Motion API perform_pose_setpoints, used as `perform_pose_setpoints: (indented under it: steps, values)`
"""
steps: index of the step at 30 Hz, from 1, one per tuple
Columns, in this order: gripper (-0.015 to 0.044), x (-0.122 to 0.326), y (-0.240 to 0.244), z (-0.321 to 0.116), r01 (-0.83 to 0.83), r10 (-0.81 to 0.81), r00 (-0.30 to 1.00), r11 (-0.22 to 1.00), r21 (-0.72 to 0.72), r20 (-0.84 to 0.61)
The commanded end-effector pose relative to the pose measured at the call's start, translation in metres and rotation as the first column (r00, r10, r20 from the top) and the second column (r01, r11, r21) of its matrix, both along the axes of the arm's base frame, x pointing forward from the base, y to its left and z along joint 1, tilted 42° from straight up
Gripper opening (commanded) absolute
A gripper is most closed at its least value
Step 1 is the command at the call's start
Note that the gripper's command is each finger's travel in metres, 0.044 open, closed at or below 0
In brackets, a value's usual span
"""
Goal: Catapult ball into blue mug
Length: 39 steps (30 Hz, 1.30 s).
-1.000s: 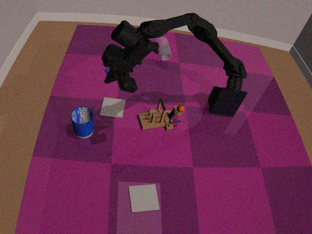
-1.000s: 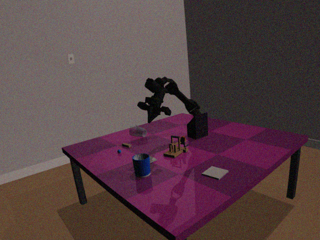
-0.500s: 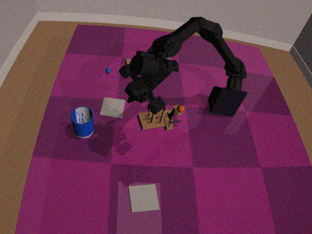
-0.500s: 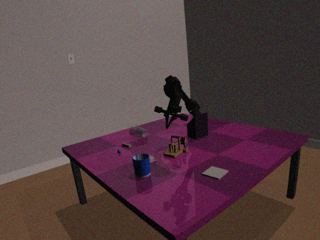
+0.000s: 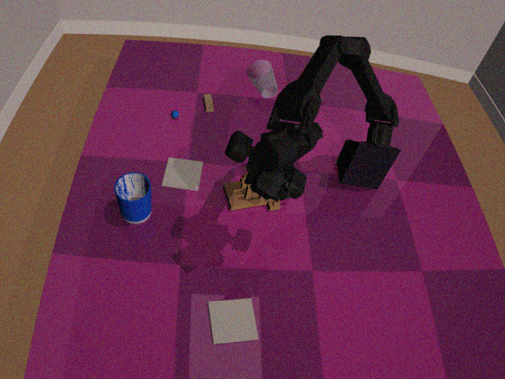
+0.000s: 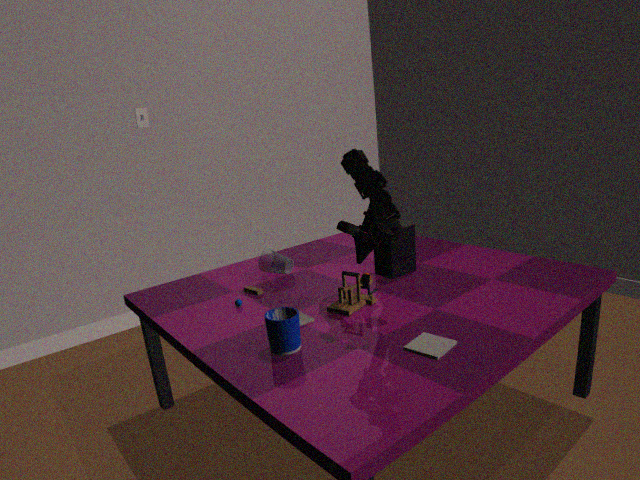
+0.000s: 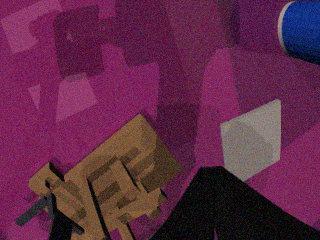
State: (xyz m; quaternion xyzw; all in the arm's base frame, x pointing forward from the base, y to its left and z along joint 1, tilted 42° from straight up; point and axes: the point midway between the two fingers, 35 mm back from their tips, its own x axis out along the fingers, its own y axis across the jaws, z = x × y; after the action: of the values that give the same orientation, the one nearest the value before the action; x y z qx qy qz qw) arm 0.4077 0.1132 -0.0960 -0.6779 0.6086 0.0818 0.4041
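Note:
The wooden catapult (image 5: 237,200) (image 6: 342,310) (image 7: 145,134) stands upright near the middle of the table. A bit of the orange ball (image 6: 366,275) shows at the raised cup end of its arm in the exterior view; the gripper hides that end in the top view. The blue mug (image 5: 136,208) (image 6: 283,333) (image 7: 306,32) stands upright, its open top showing no ball. My gripper (image 6: 360,261) (image 7: 210,176) is shut and empty, pointing down above the catapult. Its fingertips are hard to make out in the top view.
A small blue ball (image 5: 174,114) (image 6: 238,303) and a wooden block (image 5: 208,103) (image 6: 253,291) lie farther back. A translucent cup (image 5: 263,79) (image 6: 276,262) lies on its side. One pale tile (image 5: 182,174) (image 7: 252,142) lies between mug and catapult, another (image 5: 233,320) (image 6: 430,345) farther off.

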Motion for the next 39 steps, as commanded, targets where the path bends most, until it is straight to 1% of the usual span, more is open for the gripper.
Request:
perform_pose_setpoints:
  steps: [1, 8, 14, 22, 29, 33, 39]
  values:
    - [0.0, -0.027, -0.002, -0.005, -0.079, 0.069, 0.99, 0.993, -0.084, -0.121]
    - [0.0, -0.06, -0.009, -0.009, -0.188, 0.134, 0.951, 0.966, -0.177, -0.28]
    - [0.0, -0.089, -0.018, -0.009, -0.294, 0.171, 0.89, 0.924, -0.245, -0.422]
    - [0.0, -0.125, -0.031, -0.003, -0.448, 0.185, 0.77, 0.839, -0.31, -0.611]
    - [0.0, -0.153, -0.044, 0.006, -0.578, 0.158, 0.638, 0.744, -0.334, -0.753]
    - [0.0, -0.165, -0.05, 0.012, -0.636, 0.132, 0.571, 0.695, -0.335, -0.81]
    - [0.0, -0.165, -0.051, 0.012, -0.639, 0.13, 0.568, 0.692, -0.335, -0.813]
